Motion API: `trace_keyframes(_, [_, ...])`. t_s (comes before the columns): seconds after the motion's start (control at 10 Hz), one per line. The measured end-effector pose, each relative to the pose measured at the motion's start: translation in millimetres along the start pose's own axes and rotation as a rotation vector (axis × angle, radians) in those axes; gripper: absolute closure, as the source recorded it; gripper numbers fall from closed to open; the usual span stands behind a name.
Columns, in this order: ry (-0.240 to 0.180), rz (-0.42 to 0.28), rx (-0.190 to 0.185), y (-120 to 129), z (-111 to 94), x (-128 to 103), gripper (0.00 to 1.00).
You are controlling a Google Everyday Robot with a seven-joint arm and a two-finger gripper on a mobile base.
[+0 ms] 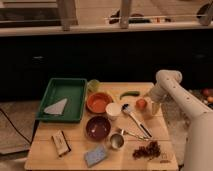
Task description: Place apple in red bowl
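The apple, small, round and orange-red, lies on the wooden table to the right of the white cup. The dark red bowl stands empty at the table's middle front, left of and nearer than the apple. My gripper hangs from the white arm just right of the apple, close to the tabletop. Whether it touches the apple is not visible.
An orange bowl stands left of the cup and a green tray at far left. A curved green vegetable, a spoon, a metal cup, dark red grapes, a blue sponge and a snack bar lie around.
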Motion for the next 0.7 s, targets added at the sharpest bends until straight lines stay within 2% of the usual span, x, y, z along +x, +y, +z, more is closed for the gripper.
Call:
trace_keyframes(0.2, [-0.038,-0.011,0.005,-1.8,0.0,-3.2,0.20])
trace_keyframes(0.5, [-0.118,-0.019,0.007,-5.5,3.4,-8.7,0.20])
trace_keyframes(0.7, [-0.146,-0.020,0.004,-5.6,5.2,-9.7,0.20])
